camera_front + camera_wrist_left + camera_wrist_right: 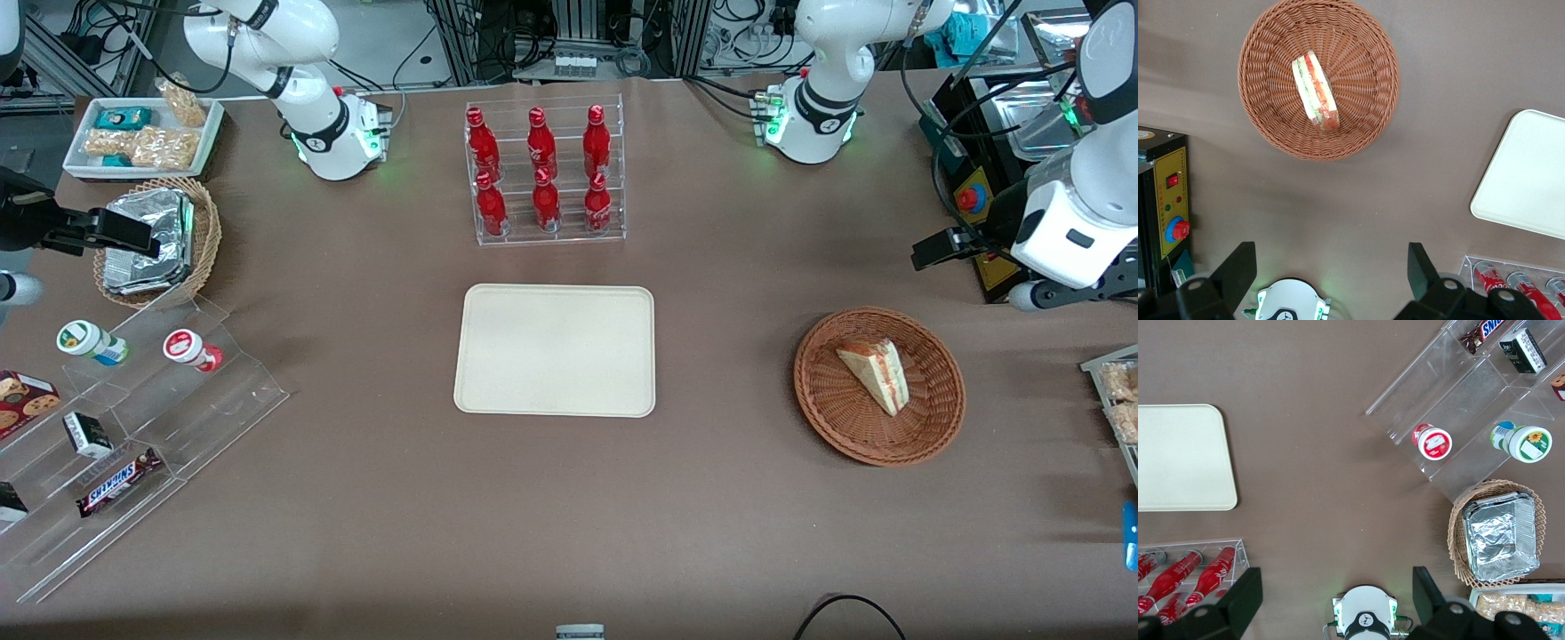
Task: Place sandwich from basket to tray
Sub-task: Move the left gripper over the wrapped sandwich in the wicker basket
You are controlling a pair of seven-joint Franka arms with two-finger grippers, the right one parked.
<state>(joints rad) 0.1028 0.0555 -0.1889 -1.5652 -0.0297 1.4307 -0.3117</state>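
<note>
The sandwich (876, 373) (1315, 91), a white-bread wedge with red and pale filling, lies in the shallow reddish-brown basket (942, 418) (1365, 73). The cream tray (556, 349) (1531, 180) (1178, 457) lies bare at the table's middle, beside the basket toward the parked arm's end. My gripper (933, 252) (1330, 267) hangs open high over the table. It is farther from the front camera than the basket and toward the working arm's end. Nothing is between its fingers (1238, 270), and it touches neither basket nor sandwich.
A clear rack of red bottles (544, 173) (1518, 280) stands farther from the front camera than the tray. A black control box with a red button (973, 200) (1168, 200) sits near my gripper. At the parked arm's end are a foil-packet basket (156, 240) and an acrylic snack shelf (133, 409).
</note>
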